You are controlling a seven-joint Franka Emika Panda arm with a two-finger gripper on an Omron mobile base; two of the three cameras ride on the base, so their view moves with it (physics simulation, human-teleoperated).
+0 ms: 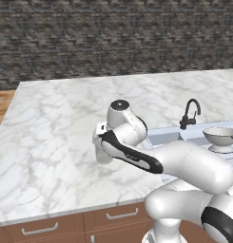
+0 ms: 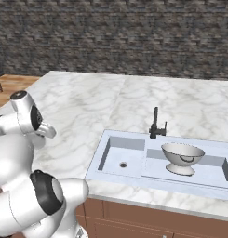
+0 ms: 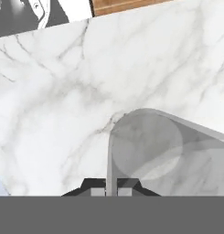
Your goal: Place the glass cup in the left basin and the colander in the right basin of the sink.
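Two basins make up the sink (image 2: 99,160), which is set into the white marble table (image 2: 83,111) at about 4 o'clock in the right base view. Left basin (image 2: 116,157): smaller, squarish, dark drain hole (image 2: 123,164) in its floor. Right basin (image 2: 213,174): wider, and the colander (image 2: 182,158) stands upright in it on its base ring, bowl opening up; in the left base view the colander (image 1: 221,139) sits at about 3 o'clock, by the frame edge. Black faucet (image 2: 156,124) rises from the back rim between the two basins, just behind the colander and apart from it. Glass cup (image 3: 154,153): seen in the hand view at about 5 o'clock, translucent grey, its round mouth facing the camera and its wall running off toward the right edge, marble table behind it. End effector (image 3: 111,192): both dark fingertips sit close together at 6 o'clock in the hand view, straddling the cup's near wall, so it reads as clamped on the glass cup. In the left base view the hand hangs over the table near the frame centre, left of the sink and well apart from the colander.
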